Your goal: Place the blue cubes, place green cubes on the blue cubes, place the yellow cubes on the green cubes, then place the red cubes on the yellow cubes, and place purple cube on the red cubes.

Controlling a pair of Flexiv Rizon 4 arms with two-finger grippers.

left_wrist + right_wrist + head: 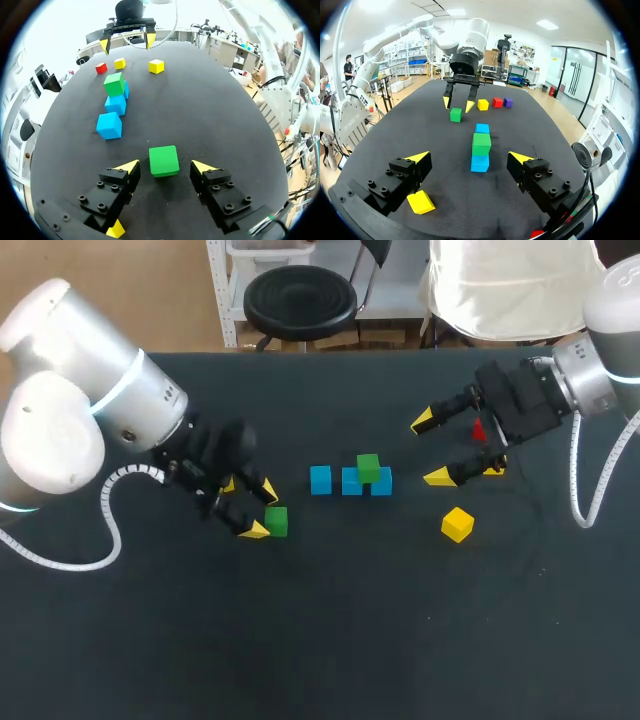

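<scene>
The left tool (165,167) is low over the counter (330,640) with its two fingers spread wide. A loose green cube (164,160) lies on the dark surface between the yellow tips. A gap shows on either side of the cube, so the tool has hold of nothing.

Ahead of that cube runs a row of three blue cubes (109,125). The one nearest the left tool stands a little apart, and the other two stand close, with a narrow gap between them. A second green cube (368,468) sits on top of the close pair, straddling their gap.

Beyond the far end of the row hangs the right tool (430,450). Its fingers are likewise wide apart and empty, and they point back toward the stack. Just by this tool lie a red cube (101,67) and a yellow cube (119,63), close together. A lone yellow cube (156,66) rests in the open, near them but clear of the tool and the row.

In the right wrist view, three more cubes stand in a short line on the counter past the left tool: a third yellow cube (483,104), a second red cube (497,102) and the purple cube (508,102). In the head view the left arm covers most of this group.
</scene>
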